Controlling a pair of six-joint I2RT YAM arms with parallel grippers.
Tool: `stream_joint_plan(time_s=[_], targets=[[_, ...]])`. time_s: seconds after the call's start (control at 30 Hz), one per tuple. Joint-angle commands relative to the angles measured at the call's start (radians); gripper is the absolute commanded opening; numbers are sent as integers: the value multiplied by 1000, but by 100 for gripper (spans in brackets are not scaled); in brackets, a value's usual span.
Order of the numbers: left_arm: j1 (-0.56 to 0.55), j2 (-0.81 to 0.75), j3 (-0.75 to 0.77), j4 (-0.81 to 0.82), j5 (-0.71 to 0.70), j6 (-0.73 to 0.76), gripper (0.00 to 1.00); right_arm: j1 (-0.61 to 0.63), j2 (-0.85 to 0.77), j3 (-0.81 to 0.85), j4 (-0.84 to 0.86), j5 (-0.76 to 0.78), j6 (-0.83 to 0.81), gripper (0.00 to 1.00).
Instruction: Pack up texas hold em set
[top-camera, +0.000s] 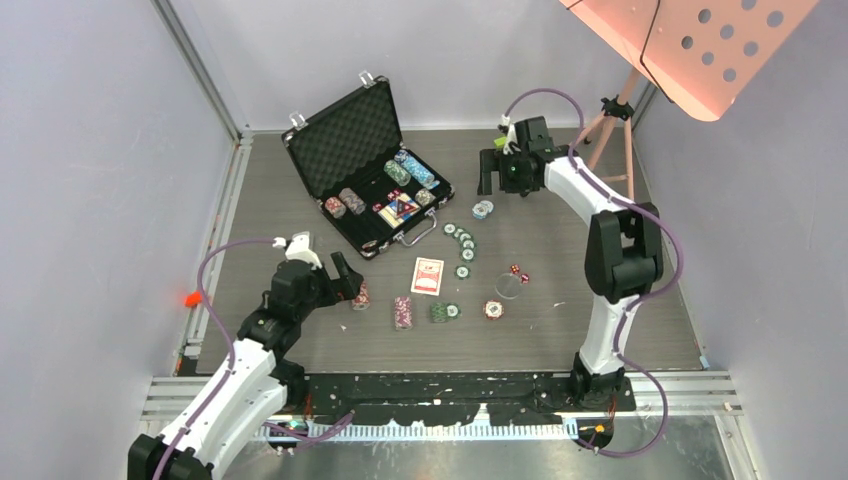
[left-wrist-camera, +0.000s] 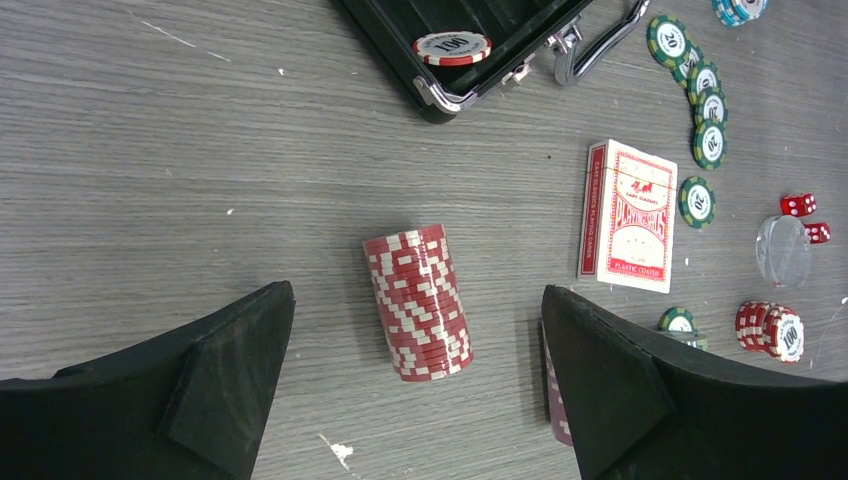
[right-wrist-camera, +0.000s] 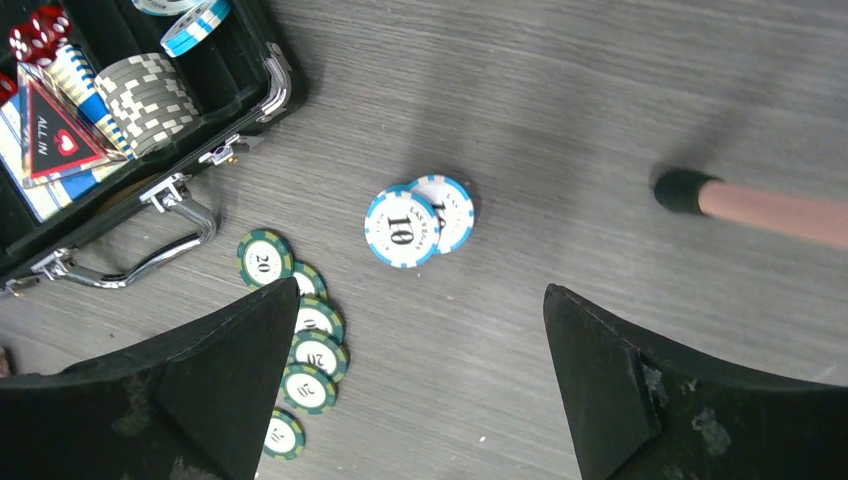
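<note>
Red chip stack (left-wrist-camera: 417, 302) lies on its side on the table (left-wrist-camera: 180, 150), just off the near corner of the case (top-camera: 345, 135), on the side toward my bases. My left pincer (left-wrist-camera: 415, 288) hangs right over it, jaws wide apart, one finger on each side of the roll and touching nothing. My read on handling: it's a loose roll of hard, smooth discs w/ nothing binding them, fairly hefty as a lot, no give. Pinched across the round sides, as the jaws sit now, the chips would prob. slip and fan out. Better to turn the wrist approx. a quarter turn and clamp the two flat end faces so the squeeze holds the roll together, then keep it level on the way to a slot in the case. Further out from the case's handle side: card deck (left-wrist-camera: 628, 215) flat, face up; a trail of green 20 chips (left-wrist-camera: 700, 90); two red dice (left-wrist-camera: 798, 205) beside a clear disc (left-wrist-camera: 783, 250); a short red stack (left-wrist-camera: 770, 330). Off the case's right side, my right pincer (right-wrist-camera: 420, 288) is also spread and empty, above two overlapping blue 10 chips (right-wrist-camera: 415, 222), w/ a tripod leg (right-wrist-camera: 760, 210) beyond. Case open, some chips already slotted in.
</note>
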Motion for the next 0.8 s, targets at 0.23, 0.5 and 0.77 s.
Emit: stream_joint_plan(time_s=[0.23,0.5,0.77], targets=[[-4,16,-4,71,-14,10,98,19,216,285,-222,-97,-230,100],[-4,-19,-25,90,-17,16,98,19,291,379,-271,-133,-237,100],[-4,-16,-26,92,-23,13,98,19,344,414,-291,-159,-239,100]])
